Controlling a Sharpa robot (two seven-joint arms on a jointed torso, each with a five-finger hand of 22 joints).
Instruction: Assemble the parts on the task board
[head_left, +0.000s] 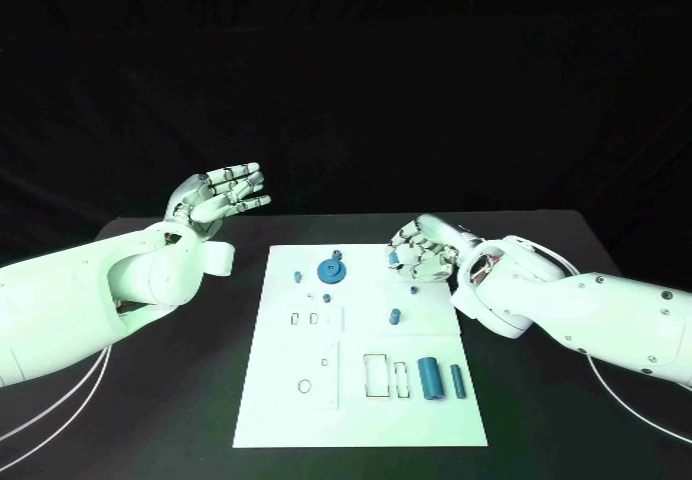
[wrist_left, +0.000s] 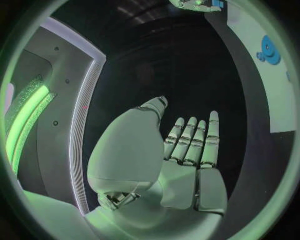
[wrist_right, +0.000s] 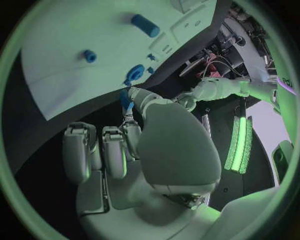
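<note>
- Task board (head_left: 361, 400) – a white plate lying lengthwise down the middle of the frame; blue cylinders (head_left: 428, 377) are sitting at its lower right, a small peg (head_left: 394, 317) at centre, a blue gear (head_left: 330, 271) near the top.
- Right hand (head_left: 423, 255) is hovering at the board's upper right edge, apparently pinching a small blue part (wrist_right: 125, 99) between thumb and finger – that light grip could be letting it tilt or drop, by my judgement.
- Left hand (head_left: 219, 195), upper left, is spreading flat, holding nothing.

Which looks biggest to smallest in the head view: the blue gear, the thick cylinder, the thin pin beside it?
1. Thick cylinder
2. Blue gear
3. Thin pin

The gear and the thick cylinder look close in size, so that order is unsure.
</note>
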